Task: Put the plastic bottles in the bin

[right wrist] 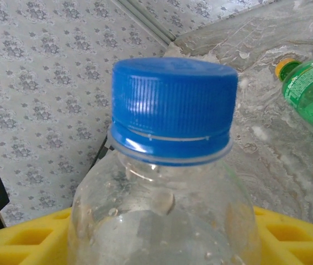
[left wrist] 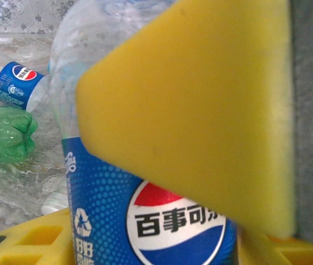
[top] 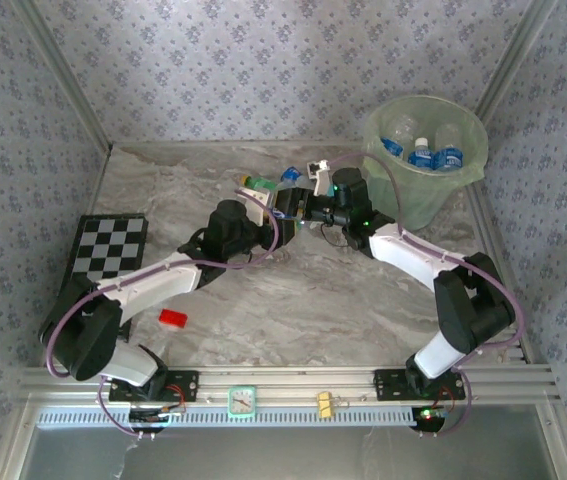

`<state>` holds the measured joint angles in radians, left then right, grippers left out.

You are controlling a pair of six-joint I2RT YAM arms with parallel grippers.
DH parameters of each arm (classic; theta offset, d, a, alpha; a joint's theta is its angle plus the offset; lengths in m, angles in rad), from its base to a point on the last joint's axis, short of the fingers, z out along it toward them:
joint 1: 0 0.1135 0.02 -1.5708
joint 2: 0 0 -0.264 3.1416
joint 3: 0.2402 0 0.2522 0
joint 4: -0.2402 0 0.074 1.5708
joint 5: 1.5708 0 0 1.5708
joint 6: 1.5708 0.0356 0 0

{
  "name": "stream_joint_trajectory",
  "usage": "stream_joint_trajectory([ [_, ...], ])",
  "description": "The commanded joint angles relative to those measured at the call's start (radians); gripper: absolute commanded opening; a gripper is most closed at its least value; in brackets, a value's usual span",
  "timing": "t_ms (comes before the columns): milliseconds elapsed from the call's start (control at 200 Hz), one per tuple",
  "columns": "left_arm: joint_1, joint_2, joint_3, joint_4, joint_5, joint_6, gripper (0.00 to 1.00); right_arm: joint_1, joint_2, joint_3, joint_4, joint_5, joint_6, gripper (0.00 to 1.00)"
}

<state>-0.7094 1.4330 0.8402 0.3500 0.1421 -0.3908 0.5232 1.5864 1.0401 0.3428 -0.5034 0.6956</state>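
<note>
— Entry one, the held item?
— Clear bottle (left wrist: 162, 221): thin transparent plastic, rounded shoulder, ribbed blue screw cap (right wrist: 174, 105), glossy blue label with a red, white and blue roundel. Location: the middle of the tabletop (top: 313, 290), where the two arms meet. The left pincer (top: 285, 210) grips it, one yellow foam pad (left wrist: 200, 110) on either side of its body.
— The right pincer (top: 313, 208)?
— At the cap end of the same bottle. Whether it is closed on it, I cannot tell.
— Loose stock?
— Green bottle (right wrist: 311, 88): translucent, yellow cap, lying on its side at the far part of the marbled grey tabletop. Near it, a second blue-labelled bottle (left wrist: 21, 83), also lying down.
— Container?
— Bin (top: 418, 195): round, translucent pale green, far right corner. Contents: blue-labelled clear bottles (top: 421, 153), three at least.
— Sundries?
— Small red block (top: 171, 318), near left of the tabletop.
</note>
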Motion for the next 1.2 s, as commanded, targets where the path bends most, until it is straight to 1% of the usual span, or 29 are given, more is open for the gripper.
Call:
stream_joint_trajectory([
  [0,-0.013,-0.040,-0.008,0.044,-0.006,0.020,0.56,-0.008,0.011,0.033,0.022,-0.017,0.008,0.59],
  [115,-0.015,-0.046,-0.012,0.048,-0.017,0.018,0.62,-0.012,0.008,0.030,0.022,-0.017,0.007,0.54],
  [230,-0.015,-0.055,-0.016,0.048,-0.030,0.012,0.76,-0.017,-0.004,0.029,0.005,-0.003,-0.012,0.52],
  [290,-0.014,-0.062,-0.020,0.051,-0.040,0.010,0.82,-0.018,-0.015,0.030,-0.016,0.012,-0.033,0.52],
  [390,-0.014,-0.076,-0.027,0.051,-0.060,0.005,0.85,-0.023,-0.039,0.038,-0.074,0.047,-0.059,0.52],
  [430,-0.015,-0.083,-0.030,0.051,-0.073,0.002,0.85,-0.027,-0.049,0.042,-0.101,0.061,-0.106,0.52],
  [510,-0.015,-0.098,-0.042,0.050,-0.117,-0.009,0.85,-0.041,-0.079,0.054,-0.161,0.092,-0.147,0.52],
  [595,-0.014,-0.113,-0.050,0.032,-0.197,-0.024,0.87,-0.054,-0.123,0.072,-0.240,0.134,-0.209,0.52],
  [630,-0.013,-0.117,-0.052,0.022,-0.233,-0.031,0.89,-0.058,-0.145,0.086,-0.279,0.155,-0.240,0.53],
  [675,-0.009,-0.120,-0.053,0.007,-0.275,-0.046,0.94,-0.066,-0.170,0.108,-0.332,0.180,-0.282,0.53],
  [730,0.002,-0.118,-0.052,-0.015,-0.301,-0.071,1.00,-0.075,-0.197,0.140,-0.397,0.211,-0.332,0.53],
  [870,0.052,-0.103,-0.051,-0.053,-0.305,-0.164,1.00,-0.118,-0.241,0.282,-0.586,0.274,-0.458,0.54],
  [960,0.082,-0.091,-0.058,-0.056,-0.280,-0.215,1.00,-0.162,-0.264,0.343,-0.653,0.319,-0.498,0.54],
  [1044,0.101,-0.078,-0.061,-0.046,-0.243,-0.236,1.00,-0.222,-0.288,0.381,-0.667,0.331,-0.501,0.53],
  [1194,0.107,-0.053,-0.050,-0.048,-0.201,-0.243,1.00,-0.329,-0.309,0.433,-0.672,0.363,-0.508,0.52],
])
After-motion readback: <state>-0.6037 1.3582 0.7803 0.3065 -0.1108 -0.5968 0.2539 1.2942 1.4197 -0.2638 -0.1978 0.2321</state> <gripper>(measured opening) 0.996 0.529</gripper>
